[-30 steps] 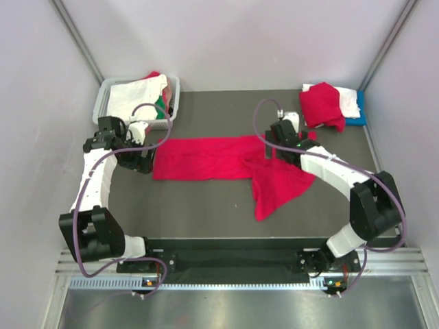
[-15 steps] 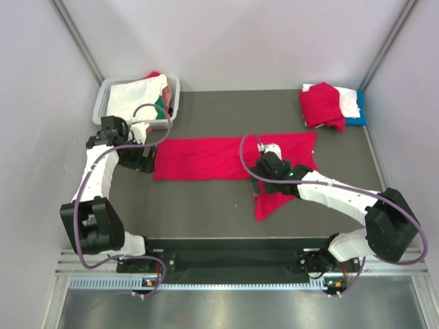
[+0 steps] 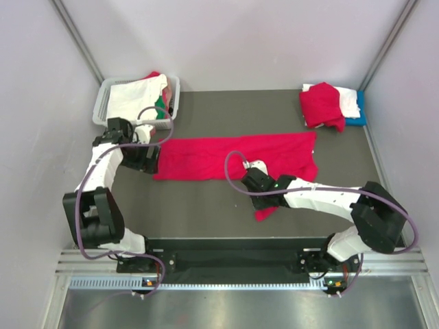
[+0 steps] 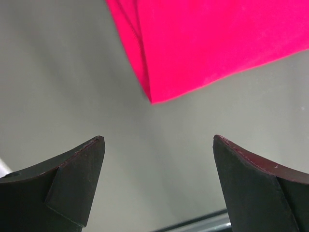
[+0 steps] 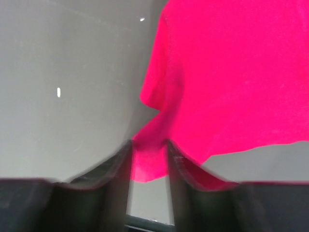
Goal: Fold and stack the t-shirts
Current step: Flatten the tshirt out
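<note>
The red t-shirt [image 3: 199, 159] lies in a long band across the counter [image 3: 206, 205], with a loose flap trailing toward me. The right gripper [image 5: 148, 145] pinches that flap; a second ago it stood wide open near the shirt's right end. The left gripper [image 4: 158, 139] hangs wide open and empty, just off the shirt's left corner. Best to lift the flap low and lay it flat over the band.

Rt wrist cam: right gripper [image 5: 148, 157] fingers smeared by blur, red t-shirt [image 5: 231, 72] cut off at top & rt edges; left wrist cam: left gripper [image 4: 158, 142] fingers cropped at btm; top cam: blue t-shirt [image 3: 359, 118] mostly hidden under folded red t-shirt [image 3: 321, 104] & white t-shirt [image 3: 351, 103].
</note>
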### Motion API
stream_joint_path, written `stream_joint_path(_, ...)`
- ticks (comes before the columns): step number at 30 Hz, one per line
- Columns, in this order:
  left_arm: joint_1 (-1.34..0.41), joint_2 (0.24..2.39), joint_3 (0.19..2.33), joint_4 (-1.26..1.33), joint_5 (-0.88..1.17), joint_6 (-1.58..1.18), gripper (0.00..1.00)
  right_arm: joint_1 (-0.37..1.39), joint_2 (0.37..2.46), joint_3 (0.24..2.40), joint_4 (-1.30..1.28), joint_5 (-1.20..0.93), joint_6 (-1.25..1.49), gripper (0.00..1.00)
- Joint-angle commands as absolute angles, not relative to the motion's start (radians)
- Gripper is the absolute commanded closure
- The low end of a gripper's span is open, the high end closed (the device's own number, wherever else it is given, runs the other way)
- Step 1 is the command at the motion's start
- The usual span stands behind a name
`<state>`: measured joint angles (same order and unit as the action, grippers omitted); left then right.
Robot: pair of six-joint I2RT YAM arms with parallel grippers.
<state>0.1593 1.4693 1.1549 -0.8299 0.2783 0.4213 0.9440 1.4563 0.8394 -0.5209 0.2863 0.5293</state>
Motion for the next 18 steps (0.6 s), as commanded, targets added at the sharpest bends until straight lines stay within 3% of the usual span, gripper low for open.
stream_joint_path(1,0.120,1.566,1.186,-0.739,0.276,0.387,0.03,0.956,1.451,0.897,-0.509,0.307,0.548,0.83)
stream_joint_path(8,0.074,1.635,1.261,-0.738,0.270,0.371,0.03,0.957,1.422,0.908,-0.567,0.356,0.540,1.00)
stream_joint_path(18,0.055,1.626,1.261,-0.732,0.267,0.362,0.03,1.089,1.197,0.809,-0.820,0.273,0.698,1.00)
